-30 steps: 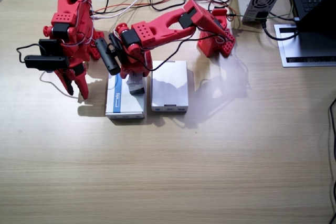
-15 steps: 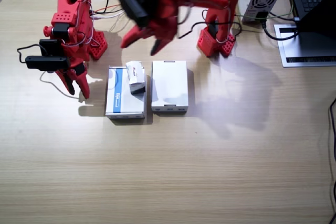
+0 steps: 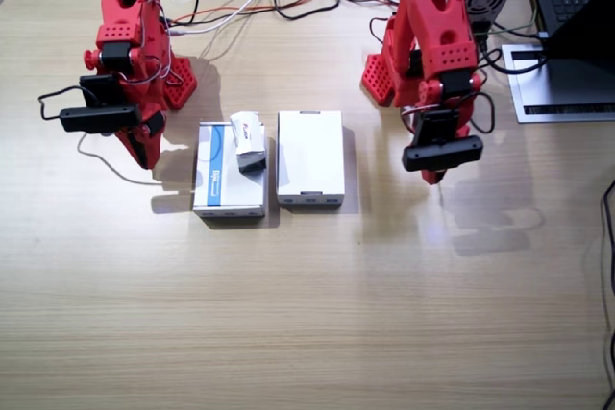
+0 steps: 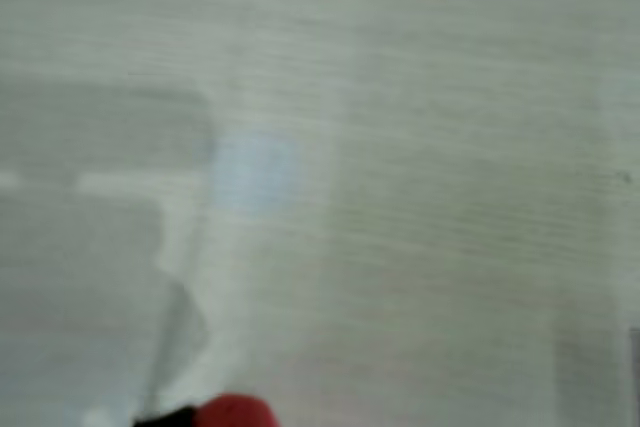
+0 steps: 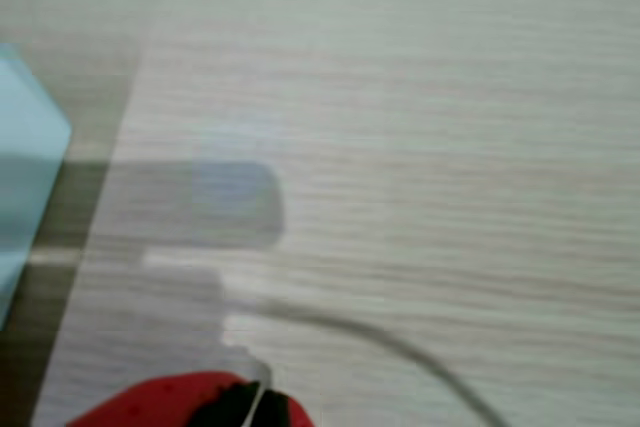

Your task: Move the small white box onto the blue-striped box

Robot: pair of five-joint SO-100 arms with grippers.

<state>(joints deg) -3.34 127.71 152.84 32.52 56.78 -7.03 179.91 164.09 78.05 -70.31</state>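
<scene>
Two flat boxes lie side by side on the wooden table [image 3: 317, 314]; neither hand's opening is readable.

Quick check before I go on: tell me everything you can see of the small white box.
The small white box is a tiny, oblong carton, cardboard by its look, white with a small red logo on top and a dark lower end. It lies slightly skewed on the blue-striped box, at its far edge near the side facing the plain white box. Neither gripper touches it.
</scene>
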